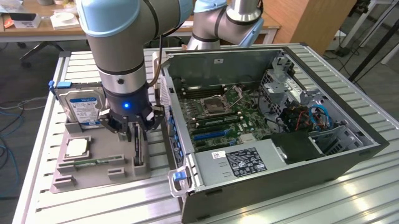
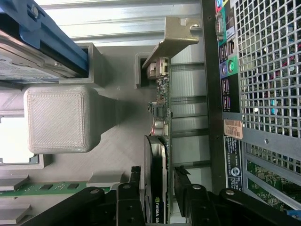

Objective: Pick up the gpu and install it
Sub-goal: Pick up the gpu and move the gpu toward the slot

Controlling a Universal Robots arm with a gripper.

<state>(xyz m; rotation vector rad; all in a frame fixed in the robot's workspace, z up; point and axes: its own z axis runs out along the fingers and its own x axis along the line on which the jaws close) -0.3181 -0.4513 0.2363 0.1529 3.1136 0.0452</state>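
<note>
The gpu (image 1: 138, 150) is a thin black card standing on edge in a slot of the grey holder (image 1: 93, 179), just beside the computer case. In the wrist view the gpu (image 2: 157, 141) runs lengthwise, with its silvery bracket (image 2: 173, 40) at the far end. My gripper (image 1: 138, 133) hangs straight down over the card. Its black fingers (image 2: 135, 186) straddle the card, one on each side, with small gaps showing. The gripper (image 2: 158, 181) is open and the card rests in its slot.
The open computer case (image 1: 262, 140) lies on its side at the exterior view's right, motherboard exposed. On the holder sit a blue-labelled hard drive (image 1: 84, 107), a processor chip (image 1: 76, 147) and a green memory stick (image 1: 96, 162). The case's rear panel (image 2: 263, 70) runs close alongside the card.
</note>
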